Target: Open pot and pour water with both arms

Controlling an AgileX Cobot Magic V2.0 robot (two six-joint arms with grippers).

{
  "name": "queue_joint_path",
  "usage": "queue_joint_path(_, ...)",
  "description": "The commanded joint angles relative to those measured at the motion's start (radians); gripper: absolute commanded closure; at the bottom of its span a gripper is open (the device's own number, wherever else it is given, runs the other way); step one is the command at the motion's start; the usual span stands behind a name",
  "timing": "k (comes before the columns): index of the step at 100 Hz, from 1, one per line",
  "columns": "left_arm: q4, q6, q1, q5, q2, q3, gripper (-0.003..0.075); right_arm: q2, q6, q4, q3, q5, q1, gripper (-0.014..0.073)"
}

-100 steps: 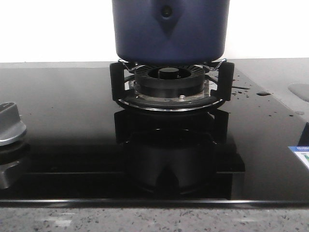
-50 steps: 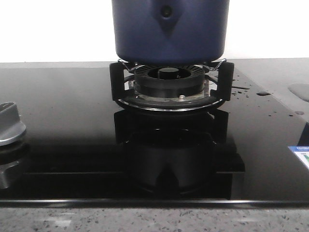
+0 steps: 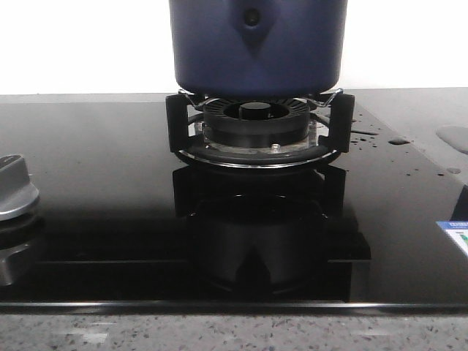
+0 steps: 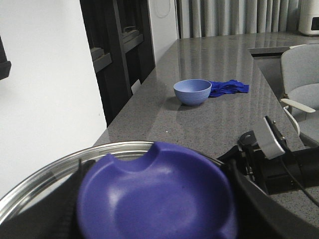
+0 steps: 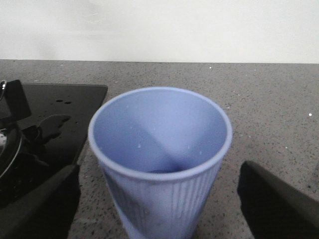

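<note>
The pot (image 3: 257, 45) sits on the black pan support (image 3: 259, 126) of the stove, directly above the ribbed burner ring (image 3: 256, 117), at the rear centre of the glossy black cooktop (image 3: 110, 190); its triangular handle mount with one rivet faces the front camera. A metal knob (image 3: 16, 189) sits at the cooktop's left edge, and water droplets (image 3: 365, 133) lie to the right of the burner. In the left wrist view, a blue knob (image 4: 157, 196) on a glass lid (image 4: 45, 172) with a steel rim fills the foreground, right at the left hand; whether the fingers are clamped on it cannot be determined. Beyond, a blue bowl (image 4: 192, 91) and a blue cloth (image 4: 228, 87) rest on the grey table (image 4: 219, 124). In the right wrist view, the right hand (image 5: 160, 206) has its fingers (image 5: 37, 206) spread apart, one on each side of an upright blue ribbed cup (image 5: 160, 159) standing on the table beside the cooktop.
</note>
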Motion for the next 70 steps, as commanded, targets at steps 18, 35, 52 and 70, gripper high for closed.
queue_joint_path(18, -0.095, -0.011, -0.006, -0.003, -0.052, -0.037, 0.0448, 0.112, 0.047, -0.003, -0.025, -0.228, 0.006, 0.0008)
queue_joint_path(35, -0.095, -0.011, -0.006, -0.005, -0.052, -0.037, 0.0448, 0.198, 0.088, -0.012, -0.025, -0.301, 0.006, 0.0008)
queue_joint_path(52, -0.095, -0.011, -0.006, -0.005, -0.052, -0.037, 0.0448, 0.257, 0.090, -0.020, -0.049, -0.330, 0.006, 0.0008)
queue_joint_path(70, -0.091, -0.011, -0.006, -0.005, -0.052, -0.037, 0.0448, 0.290, 0.090, -0.063, -0.098, -0.340, 0.006, 0.0008)
